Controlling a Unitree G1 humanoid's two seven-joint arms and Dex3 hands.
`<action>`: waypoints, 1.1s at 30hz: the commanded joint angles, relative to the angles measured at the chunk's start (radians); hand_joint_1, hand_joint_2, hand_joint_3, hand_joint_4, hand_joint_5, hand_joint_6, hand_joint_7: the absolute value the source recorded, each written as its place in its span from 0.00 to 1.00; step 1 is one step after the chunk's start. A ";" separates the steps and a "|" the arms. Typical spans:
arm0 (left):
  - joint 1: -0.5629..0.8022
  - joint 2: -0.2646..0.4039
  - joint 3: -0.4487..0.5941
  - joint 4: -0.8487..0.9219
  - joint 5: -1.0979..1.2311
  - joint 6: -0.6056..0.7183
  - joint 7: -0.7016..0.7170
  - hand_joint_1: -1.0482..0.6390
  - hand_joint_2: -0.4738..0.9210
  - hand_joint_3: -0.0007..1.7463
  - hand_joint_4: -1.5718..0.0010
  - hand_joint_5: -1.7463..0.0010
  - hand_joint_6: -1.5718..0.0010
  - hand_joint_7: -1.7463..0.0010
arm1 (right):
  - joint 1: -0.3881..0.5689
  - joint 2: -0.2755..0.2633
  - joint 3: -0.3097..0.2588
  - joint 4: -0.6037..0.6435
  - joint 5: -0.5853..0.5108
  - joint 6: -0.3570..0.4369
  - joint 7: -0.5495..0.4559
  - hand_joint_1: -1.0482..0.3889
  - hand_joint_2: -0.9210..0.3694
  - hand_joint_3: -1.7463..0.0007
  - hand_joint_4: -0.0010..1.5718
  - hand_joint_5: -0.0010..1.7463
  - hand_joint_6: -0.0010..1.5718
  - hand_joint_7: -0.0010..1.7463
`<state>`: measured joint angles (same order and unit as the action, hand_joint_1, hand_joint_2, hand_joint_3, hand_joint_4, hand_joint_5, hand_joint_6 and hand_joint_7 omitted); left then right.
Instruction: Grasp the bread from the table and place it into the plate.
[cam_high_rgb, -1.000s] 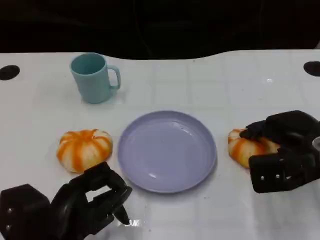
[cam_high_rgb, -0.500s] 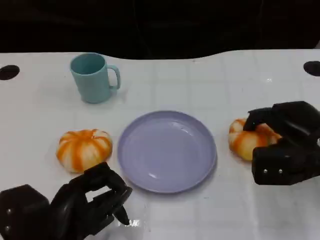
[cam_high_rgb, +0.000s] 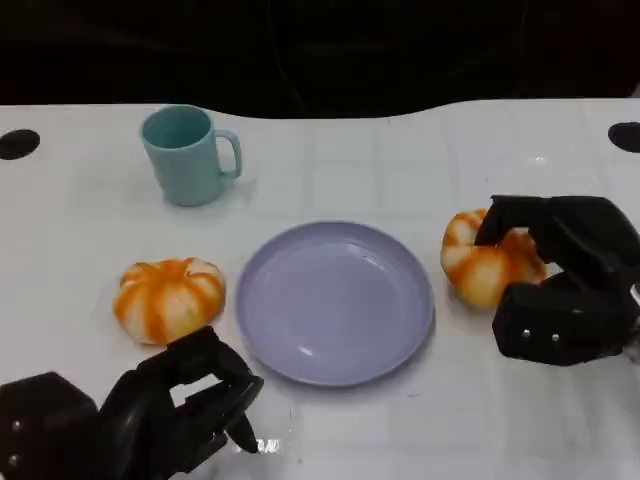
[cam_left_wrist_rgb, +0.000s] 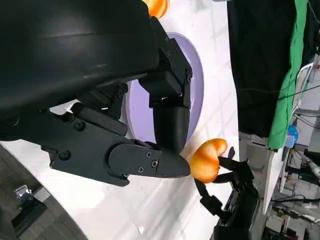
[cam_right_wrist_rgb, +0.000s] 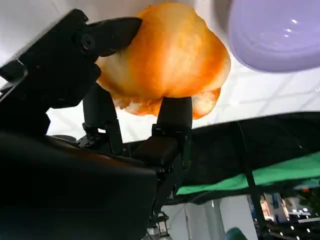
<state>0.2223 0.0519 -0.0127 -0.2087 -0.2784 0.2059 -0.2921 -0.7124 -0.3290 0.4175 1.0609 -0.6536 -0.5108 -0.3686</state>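
Observation:
My right hand (cam_high_rgb: 565, 275) grips an orange-and-white striped bread roll (cam_high_rgb: 485, 262) just right of the lavender plate (cam_high_rgb: 334, 301); the roll looks lifted off the table. The right wrist view shows that bread (cam_right_wrist_rgb: 167, 57) pinched between black fingers (cam_right_wrist_rgb: 172, 115), with the plate (cam_right_wrist_rgb: 275, 35) beside it. A second striped bread roll (cam_high_rgb: 168, 297) lies on the table left of the plate. My left hand (cam_high_rgb: 150, 410) sits low at the front left, fingers curled in on nothing. In the left wrist view the held bread (cam_left_wrist_rgb: 206, 159) shows beyond the plate (cam_left_wrist_rgb: 192, 90).
A light blue mug (cam_high_rgb: 187, 155) stands at the back left of the white table (cam_high_rgb: 400, 160). Black round marks sit at the table's far left (cam_high_rgb: 17, 144) and far right (cam_high_rgb: 625, 135). A dark backdrop runs behind the table's far edge.
My right hand has closed on the right bread roll and raised it, shifting slightly toward the plate. The left hand and the other roll have stayed put.

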 joint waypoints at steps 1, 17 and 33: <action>0.002 0.010 0.002 0.005 0.005 -0.018 -0.004 0.29 1.00 0.16 0.54 0.00 0.57 0.14 | -0.007 -0.007 -0.037 -0.039 0.045 -0.055 -0.012 0.78 0.38 0.41 0.59 1.00 0.47 0.99; -0.004 0.006 -0.001 0.011 0.003 -0.018 0.000 0.30 1.00 0.16 0.54 0.00 0.58 0.13 | -0.017 0.067 -0.050 -0.223 0.110 -0.106 0.175 0.75 0.50 0.22 0.59 1.00 0.48 1.00; 0.005 0.004 -0.010 0.004 0.007 -0.031 0.003 0.30 1.00 0.16 0.54 0.00 0.58 0.13 | -0.090 0.164 0.030 -0.085 0.048 -0.109 0.230 0.69 0.52 0.21 0.61 1.00 0.49 0.99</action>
<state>0.2215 0.0482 -0.0279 -0.2030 -0.2761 0.1886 -0.2920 -0.7757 -0.1658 0.4410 0.9491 -0.5980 -0.6117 -0.1402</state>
